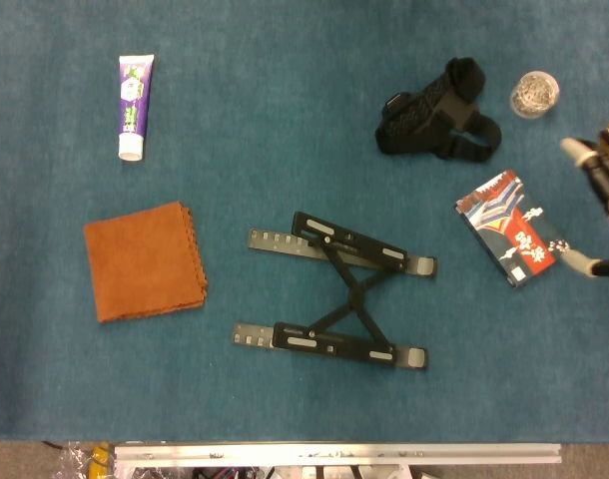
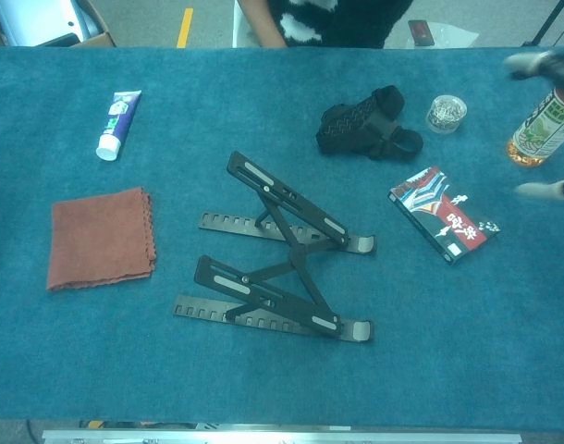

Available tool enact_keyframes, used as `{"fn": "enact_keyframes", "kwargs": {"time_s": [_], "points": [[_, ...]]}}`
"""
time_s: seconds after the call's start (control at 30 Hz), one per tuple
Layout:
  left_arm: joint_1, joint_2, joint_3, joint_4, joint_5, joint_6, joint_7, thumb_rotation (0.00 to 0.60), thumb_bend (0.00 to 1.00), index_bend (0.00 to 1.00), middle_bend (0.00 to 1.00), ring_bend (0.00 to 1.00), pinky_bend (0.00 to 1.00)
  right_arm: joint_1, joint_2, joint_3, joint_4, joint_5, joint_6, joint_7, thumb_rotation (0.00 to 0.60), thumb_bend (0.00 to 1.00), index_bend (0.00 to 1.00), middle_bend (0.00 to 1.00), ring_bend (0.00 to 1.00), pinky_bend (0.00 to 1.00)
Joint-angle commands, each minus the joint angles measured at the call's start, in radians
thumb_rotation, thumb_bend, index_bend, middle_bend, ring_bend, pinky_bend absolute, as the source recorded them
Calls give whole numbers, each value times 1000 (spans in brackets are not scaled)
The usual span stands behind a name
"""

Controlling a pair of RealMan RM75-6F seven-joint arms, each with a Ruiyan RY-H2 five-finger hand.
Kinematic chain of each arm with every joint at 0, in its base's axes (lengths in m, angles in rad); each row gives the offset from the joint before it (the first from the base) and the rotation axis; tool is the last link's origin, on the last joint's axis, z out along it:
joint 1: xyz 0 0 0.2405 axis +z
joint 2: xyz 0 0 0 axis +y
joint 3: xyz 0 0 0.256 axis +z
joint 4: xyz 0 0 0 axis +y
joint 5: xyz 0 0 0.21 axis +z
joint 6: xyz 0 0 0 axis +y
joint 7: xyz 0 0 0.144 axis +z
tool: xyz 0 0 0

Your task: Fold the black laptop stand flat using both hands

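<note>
laptop stand (image 1: 334, 294) unfolded | right hand (image 1: 604, 200) fingers spread, empty
</note>
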Motion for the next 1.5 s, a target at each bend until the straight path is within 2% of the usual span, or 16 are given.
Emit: {"fn": "enact_keyframes", "kwargs": {"time_s": [0.03,0.43,0.9,1.3,1.5], "points": [[-1,2,-1,0,-4,-3,3,600,284,0,0,0,0,35,-45,2,12,22,-47,-18,600,0,0,104,0,12],[-2,10,0,11,-23,-19,-3,600,284,0,0,0,0,129,-206,5,64,129,-186,-72,600,0,0,5,0,12],[-17,23,1,13,-10,-42,-15,600,284,0,0,0,0,155,-404,13,165,187,-155,-100,600,0,0,0,0,12],[-17,39,4,12,-13,-47,-21,600,284,0,0,0,0,195,-482,4,226,210,-193,-115,600,0,0,0,0,12],[-17,45,3,8,-14,-44,-17,600,284,0,0,0,0,217,-557,13,288,193,-184,-112,600,0,0,0,0,12]]}}
